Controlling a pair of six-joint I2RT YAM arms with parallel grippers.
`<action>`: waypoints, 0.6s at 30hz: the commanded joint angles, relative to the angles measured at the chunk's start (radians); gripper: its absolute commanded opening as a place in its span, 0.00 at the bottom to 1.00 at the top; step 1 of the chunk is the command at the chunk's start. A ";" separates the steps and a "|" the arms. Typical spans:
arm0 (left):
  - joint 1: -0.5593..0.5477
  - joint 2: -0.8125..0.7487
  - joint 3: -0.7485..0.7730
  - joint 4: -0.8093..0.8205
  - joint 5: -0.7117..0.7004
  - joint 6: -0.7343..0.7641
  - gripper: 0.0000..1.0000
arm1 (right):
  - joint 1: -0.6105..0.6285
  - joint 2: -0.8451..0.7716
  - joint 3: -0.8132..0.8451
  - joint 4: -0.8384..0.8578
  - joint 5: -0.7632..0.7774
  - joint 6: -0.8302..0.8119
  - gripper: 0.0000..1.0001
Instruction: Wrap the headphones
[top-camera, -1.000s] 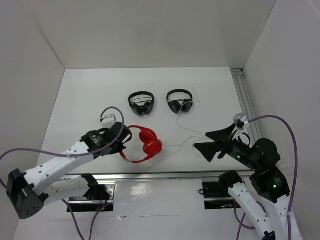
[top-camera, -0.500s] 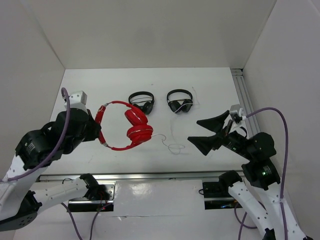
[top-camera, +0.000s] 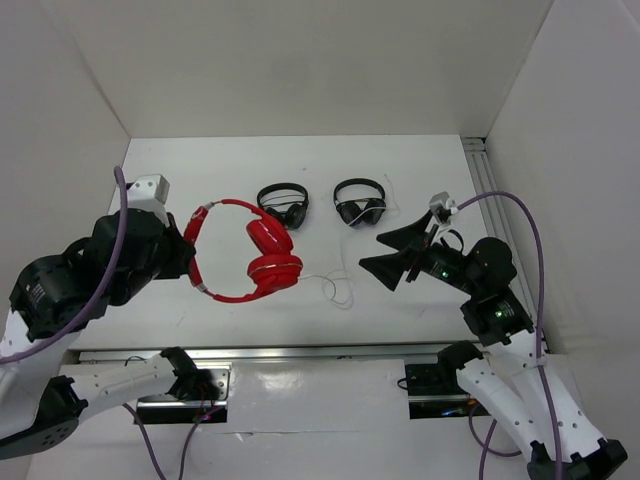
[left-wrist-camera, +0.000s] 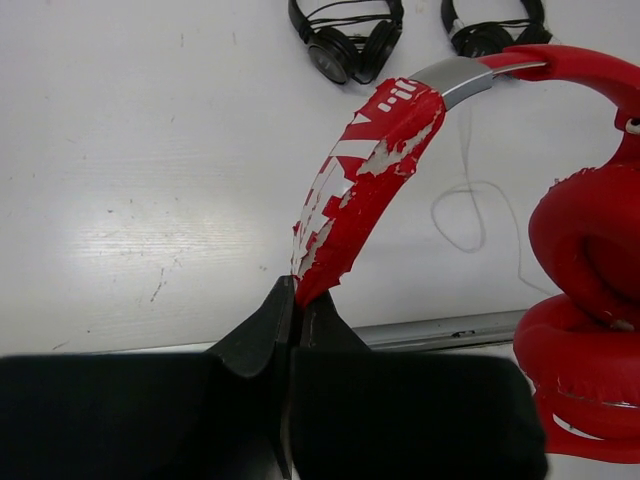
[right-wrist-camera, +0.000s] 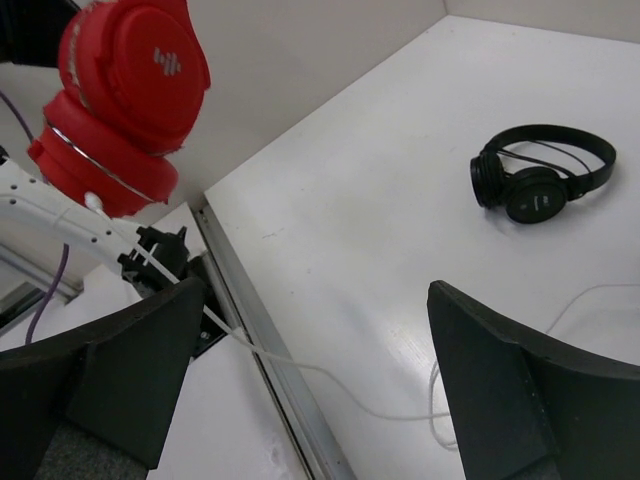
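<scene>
Left end effector (left-wrist-camera: 292, 300) pinching headphones (top-camera: 268, 255) by headband, cups hanging at frame centre. Cable (top-camera: 338, 290) loops on bench (top-camera: 160, 180). Right end effector (top-camera: 392, 253) spread, empty, centre right.

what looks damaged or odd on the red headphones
The red over-ear headphones have a peeling headband: its red coating is flaking in patches, grey showing beneath, just above where the left gripper pinches it.
</scene>
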 joint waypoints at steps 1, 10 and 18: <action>-0.001 -0.011 0.085 0.080 0.043 -0.002 0.00 | -0.006 0.009 -0.028 0.173 -0.090 0.014 1.00; -0.001 -0.011 0.137 0.051 0.052 -0.011 0.00 | 0.013 0.087 -0.178 0.501 -0.376 0.109 1.00; -0.001 0.027 0.169 0.051 0.052 -0.029 0.00 | 0.258 0.199 -0.171 0.394 -0.283 -0.079 0.95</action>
